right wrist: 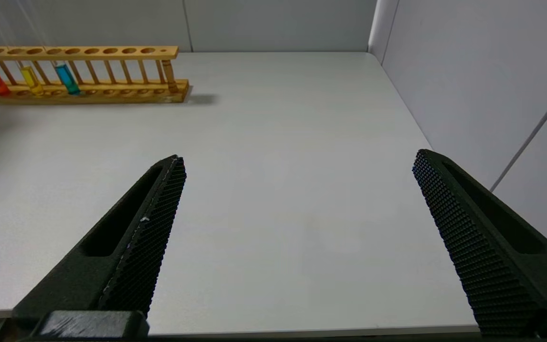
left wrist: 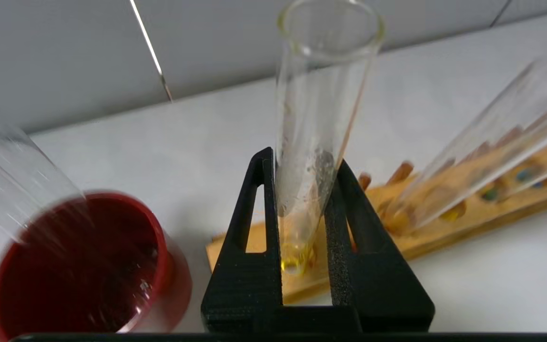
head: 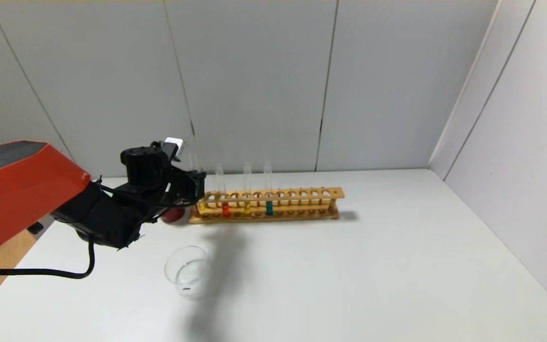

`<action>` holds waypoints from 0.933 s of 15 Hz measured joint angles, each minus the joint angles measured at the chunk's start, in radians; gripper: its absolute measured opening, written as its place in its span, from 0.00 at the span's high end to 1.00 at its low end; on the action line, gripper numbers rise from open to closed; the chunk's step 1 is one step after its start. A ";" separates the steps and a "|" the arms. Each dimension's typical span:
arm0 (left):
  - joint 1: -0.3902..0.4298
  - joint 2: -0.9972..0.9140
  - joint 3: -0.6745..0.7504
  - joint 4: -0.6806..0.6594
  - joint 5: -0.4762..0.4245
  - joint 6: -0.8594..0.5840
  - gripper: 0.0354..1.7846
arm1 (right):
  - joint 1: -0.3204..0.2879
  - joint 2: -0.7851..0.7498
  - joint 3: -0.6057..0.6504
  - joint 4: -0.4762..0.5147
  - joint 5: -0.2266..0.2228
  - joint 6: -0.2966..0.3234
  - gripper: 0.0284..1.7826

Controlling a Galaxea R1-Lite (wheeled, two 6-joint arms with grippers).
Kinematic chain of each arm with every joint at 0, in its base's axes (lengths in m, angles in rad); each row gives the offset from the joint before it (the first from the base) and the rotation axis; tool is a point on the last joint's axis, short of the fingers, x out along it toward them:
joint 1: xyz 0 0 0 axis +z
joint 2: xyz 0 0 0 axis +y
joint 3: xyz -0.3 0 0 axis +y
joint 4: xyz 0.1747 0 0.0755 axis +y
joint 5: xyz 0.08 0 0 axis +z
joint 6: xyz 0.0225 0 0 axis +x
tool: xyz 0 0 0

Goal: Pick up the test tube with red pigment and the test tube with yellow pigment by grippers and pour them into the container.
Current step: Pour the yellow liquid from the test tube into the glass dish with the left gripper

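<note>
A wooden rack [head: 302, 194] at the back of the table holds several tubes. The test tube with yellow pigment [left wrist: 321, 95] stands at the rack's left end [head: 202, 207]. My left gripper [left wrist: 302, 164] is shut on its lower half, one finger on each side, with its bottom still in the rack. In the head view the left gripper [head: 200, 190] is at that end. The test tube with red pigment [head: 226, 209] stands two places to the right. The container [head: 187, 270], a clear glass dish, sits nearer on the table. My right gripper [right wrist: 299, 156] is open and empty over bare table.
A duller yellow tube [head: 247, 209] and a teal tube [head: 268, 207] stand further right in the rack. A dark red cup [head: 174, 214] sits just left of the rack, close to my left gripper [left wrist: 79, 266]. Grey walls stand behind and to the right.
</note>
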 joint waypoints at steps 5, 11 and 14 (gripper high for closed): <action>-0.009 -0.137 -0.096 0.104 0.031 0.057 0.84 | 0.000 0.000 0.000 0.000 0.000 0.000 0.02; -0.026 -0.248 -0.110 0.116 0.051 0.088 0.84 | 0.000 0.000 0.000 0.000 0.000 0.000 0.02; -0.010 -0.307 -0.049 0.119 0.051 0.150 0.84 | 0.000 0.000 0.000 0.000 0.000 0.000 0.02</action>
